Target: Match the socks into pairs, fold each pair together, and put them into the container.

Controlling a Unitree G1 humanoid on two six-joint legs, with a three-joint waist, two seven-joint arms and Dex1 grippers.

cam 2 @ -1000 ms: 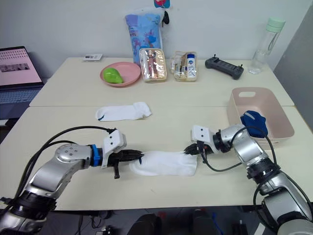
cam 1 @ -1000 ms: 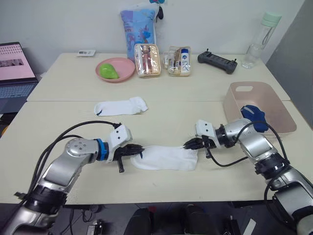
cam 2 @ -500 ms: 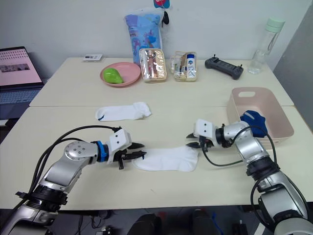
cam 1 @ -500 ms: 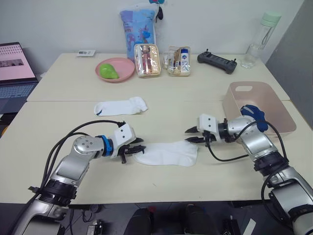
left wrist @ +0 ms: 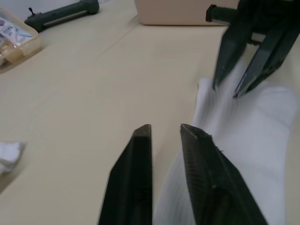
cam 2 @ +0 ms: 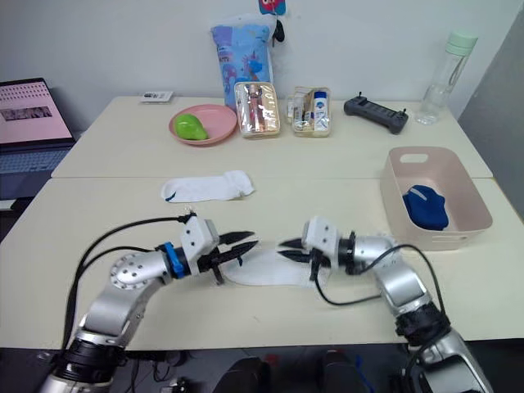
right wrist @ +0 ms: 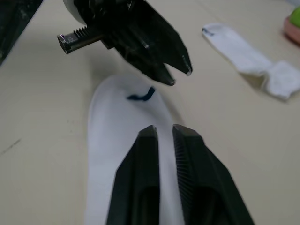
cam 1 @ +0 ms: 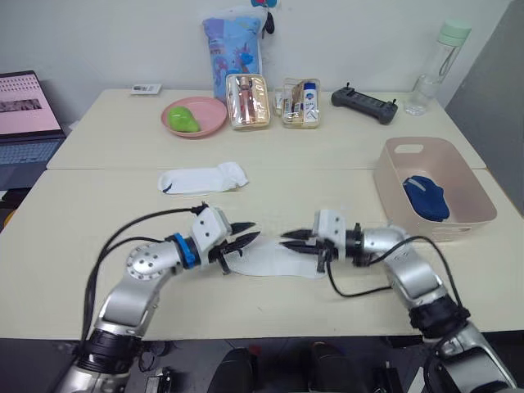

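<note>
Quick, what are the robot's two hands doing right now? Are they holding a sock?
Left gripper: open, holding nothing, above the near white sock.
Right gripper: fingers slightly apart, holding nothing, above the same sock.

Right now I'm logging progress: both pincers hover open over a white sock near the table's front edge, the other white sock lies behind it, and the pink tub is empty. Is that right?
Not quite: the pink tub is not empty. The left eye view shows a dark blue sock bundle inside it. The rest holds: left pincer and right pincer hover open over the near white sock, the other white sock behind.
</note>
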